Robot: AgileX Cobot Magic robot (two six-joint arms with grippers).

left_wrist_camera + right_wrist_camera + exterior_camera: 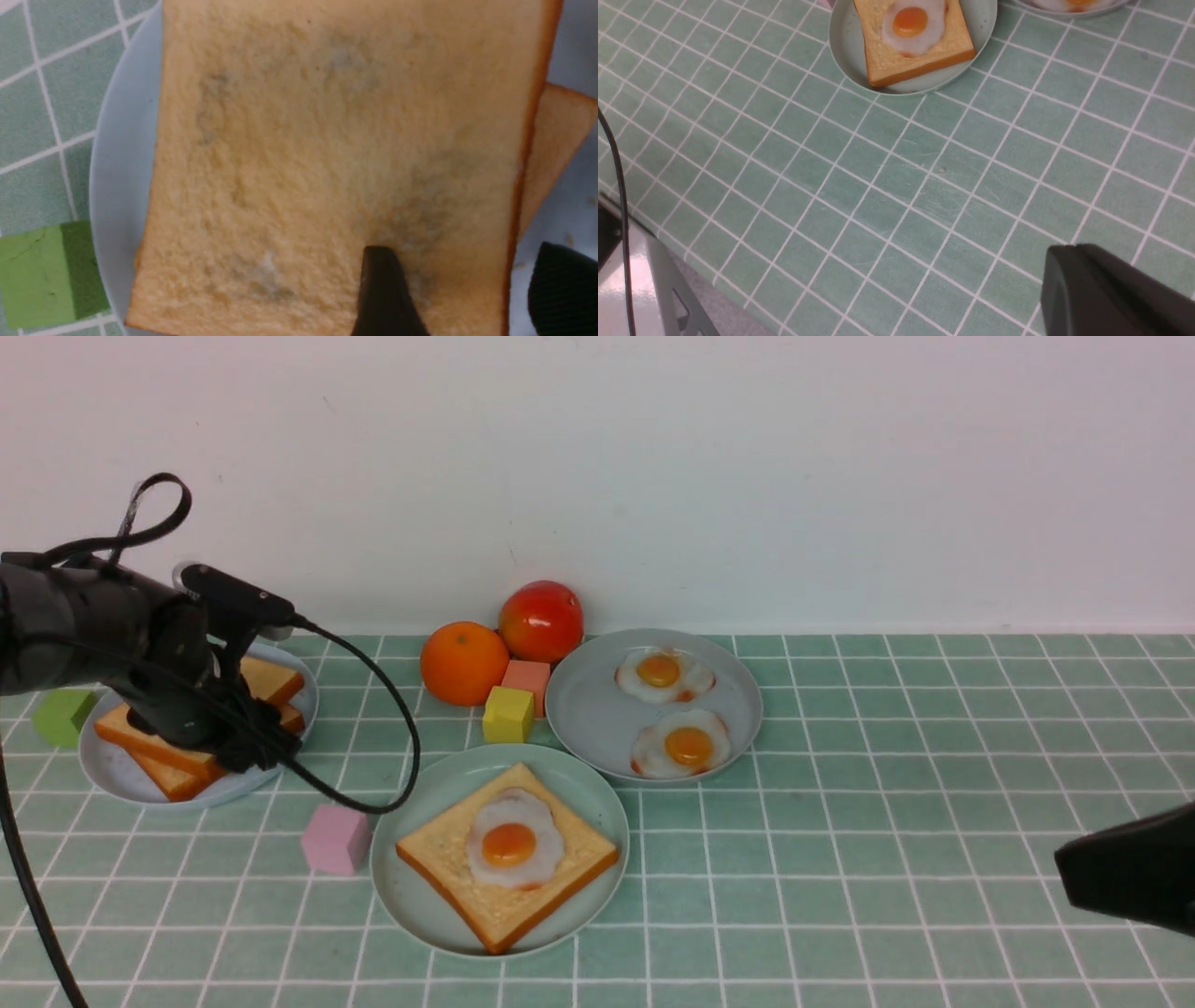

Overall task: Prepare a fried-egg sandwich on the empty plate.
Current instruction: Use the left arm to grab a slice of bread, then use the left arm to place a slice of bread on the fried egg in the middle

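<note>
Left wrist view: the left claw (462,266) is seen with jaws apart, one finger over the top toast slice (327,163), the other past its crust, so that edge is straddled but not gripped. To this claw's right and nearer the robot, the mint-green plate (411,905) is found, loaded with a base toast (569,877) and fried egg (510,845). The right claw (1074,873), taken as closed and empty, is parked well beyond that plate; the left is judged nearer the slice.

A mint plate (845,44) at upper centre holds toast (924,58) under a fried egg (911,23); the right gripper (1106,294) fills the lower right corner over green tiles (896,186).
</note>
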